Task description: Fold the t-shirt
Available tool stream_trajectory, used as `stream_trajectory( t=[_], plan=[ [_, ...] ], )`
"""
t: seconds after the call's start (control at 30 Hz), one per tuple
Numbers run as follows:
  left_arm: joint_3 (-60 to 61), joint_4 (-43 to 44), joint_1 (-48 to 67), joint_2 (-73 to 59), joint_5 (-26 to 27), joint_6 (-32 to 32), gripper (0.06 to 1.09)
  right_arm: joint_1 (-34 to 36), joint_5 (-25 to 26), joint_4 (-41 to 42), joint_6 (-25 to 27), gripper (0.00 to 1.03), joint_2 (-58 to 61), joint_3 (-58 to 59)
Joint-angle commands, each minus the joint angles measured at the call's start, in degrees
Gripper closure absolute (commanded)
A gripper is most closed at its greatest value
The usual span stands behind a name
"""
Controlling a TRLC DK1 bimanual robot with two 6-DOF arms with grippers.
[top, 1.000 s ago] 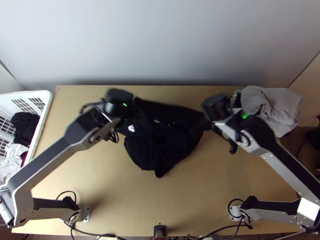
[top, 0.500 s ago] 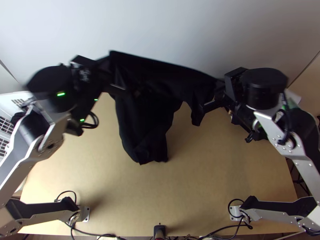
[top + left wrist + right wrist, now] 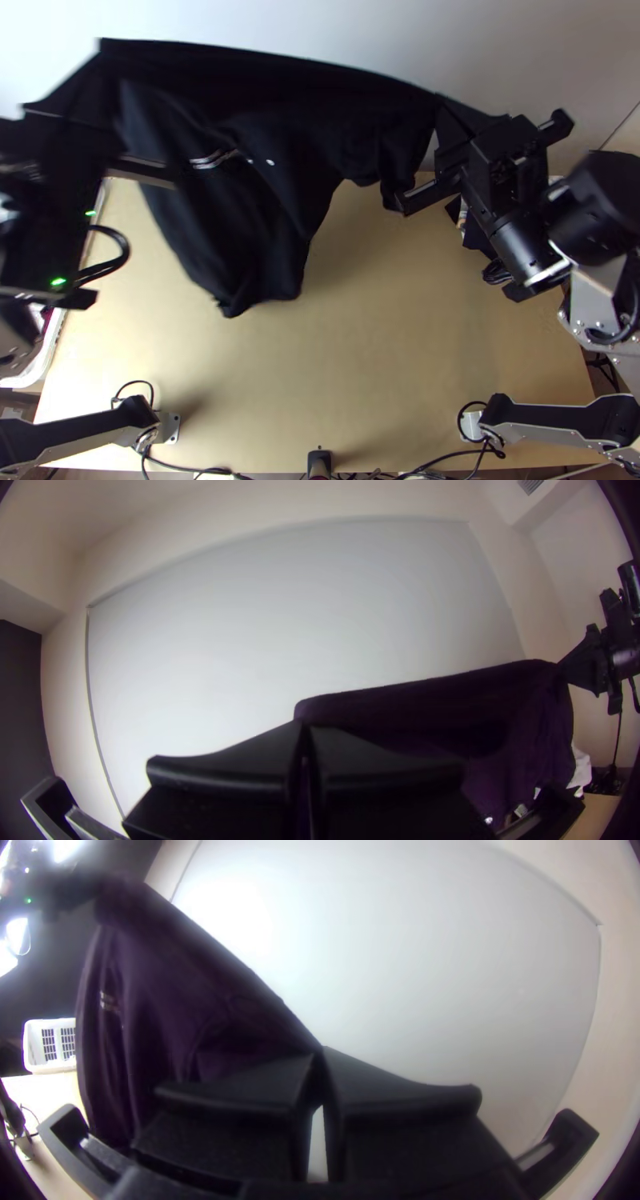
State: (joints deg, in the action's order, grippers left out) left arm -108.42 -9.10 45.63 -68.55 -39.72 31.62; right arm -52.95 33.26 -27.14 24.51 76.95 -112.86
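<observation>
Table (image 3: 400,336) below, black t-shirt (image 3: 272,136) hanging above it, top edge stretched side to side — left gripper (image 3: 112,92) closed on one end, right gripper (image 3: 450,114) closed on the other, fingertips together on both.

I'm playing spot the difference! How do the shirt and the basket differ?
The shirt is dark; the basket is white. The shirt hangs in soft folds between the left gripper and right gripper; the basket has a stiff shape, with slots in its side.

Pale wall (image 3: 63,693) w/ prob. blind (image 3: 300,613)
</observation>
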Motion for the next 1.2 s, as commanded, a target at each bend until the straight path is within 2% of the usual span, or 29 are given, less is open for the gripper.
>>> stream_trajectory(
  t=[0.0,0.17,0.23,0.47,0.63,0.73,0.83,0.93,1.03,1.17],
  plan=[
    [0.0,3.7,0.0,4.4,-2.7,5.6,1.05,-6.2,3.4,14.0,11.4,1.00,-0.3,1.9],
    [0.0,6.4,-3.4,7.3,-3.0,7.2,1.05,-9.8,4.4,20.8,15.7,1.00,-0.1,4.4],
    [0.0,7.2,-5.5,8.3,-3.0,7.3,1.05,-10.8,4.6,21.2,16.4,1.00,0.0,4.7],
    [1.5,10.2,-10.6,10.2,-2.9,7.1,1.05,-13.2,4.6,21.2,16.7,1.00,0.8,4.7],
    [7.9,17.1,-13.0,9.8,-2.0,7.1,1.05,-13.6,4.6,21.3,16.4,1.00,2.9,4.4],
    [14.5,23.5,-13.0,8.3,-1.4,6.9,1.05,-13.1,4.8,20.9,14.2,1.00,3.6,5.7],
    [21.1,29.0,-14.5,5.5,-0.3,4.4,1.05,-10.9,5.0,17.0,8.2,1.00,4.4,7.7],
    [25.5,29.4,-17.2,1.4,1.4,-2.9,1.05,-7.4,5.0,12.0,1.4,1.00,5.5,9.9],
    [27.4,29.3,-17.8,-4.0,2.2,-7.6,1.05,-3.3,4.4,11.7,-1.7,1.00,5.8,14.5],
    [28.0,27.7,-18.5,-11.9,6.9,-14.4,1.05,3.6,0.2,11.5,-7.5,1.00,6.3,20.0]
  ],
)
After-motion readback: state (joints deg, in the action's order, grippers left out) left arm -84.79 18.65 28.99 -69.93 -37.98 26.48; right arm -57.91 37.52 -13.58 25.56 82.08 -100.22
